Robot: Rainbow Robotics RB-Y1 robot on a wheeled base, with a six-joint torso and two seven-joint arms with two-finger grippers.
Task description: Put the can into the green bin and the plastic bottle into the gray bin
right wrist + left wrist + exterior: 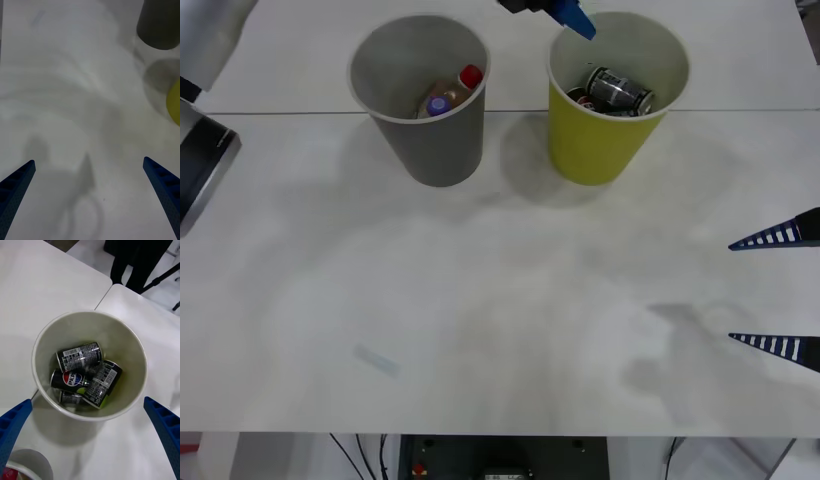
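The left hand [90, 438] is positioned above the green bin [612, 140], pointing down into it, with its blue fingers [13, 423] spread wide apart and gripping nothing; in the front view one blue fingertip [576, 18] shows at the bin's far rim. Several cans lie inside the green bin; the can [78, 355], small with a silver end, rests on its side on top of darker cans [101, 384]. The gray bin [430, 135] stands just beside the green bin on the tabletop [480, 300], toward the robot's left, and holds plastic bottles [452, 92] with coloured caps. The right hand [780, 292] is held low over the tabletop at the right edge, well apart from both bins, fingers spread and empty.
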